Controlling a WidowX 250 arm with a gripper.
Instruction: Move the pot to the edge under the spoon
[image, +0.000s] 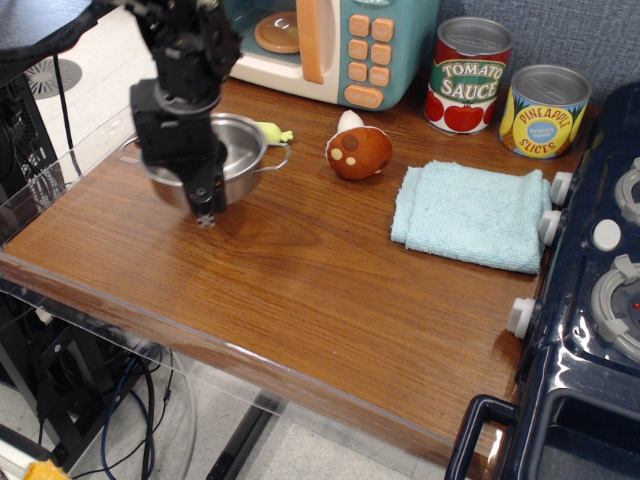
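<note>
Small, shallow, shiny stainless-steel pot (243, 150) with two thin wire loop handles noted near the left side of the brown wood-grain tabletop (300, 290), just in front of the visible tip of the pale yellow-green spoon handle (272, 131); rest of that spoon hidden behind pot and arm. Whether the pot rests on the wood or hangs slightly above it: cannot be told from this view. Judged light, rigid and empty; polished wall likely slippery, with the thin rim giving a firmer purchase than the rounded side. Wire loops judged too slender and springy for a steady hold. Not fragile, though liable to tilt or swing if pinched off-centre. Black robot gripper (205, 200) positioned over the pot's near-left rim, fingers pointing down, one tip showing just below the pot wall. Pincer appears closed narrowly on the rim, holding the pot; exact contact masked by the gripper body. Clear acrylic-lined table edge (40, 190) lies a little further left of the pot, apart from it. Beyond the pot to the right: brown mushroom-shaped toy (358, 150), then folded light-blue cloth (470, 215). Behind: teal-and-cream toy microwave (330, 45), with tomato sauce tin (470, 75) and pineapple slices tin (543, 110) at far right rear.
</note>
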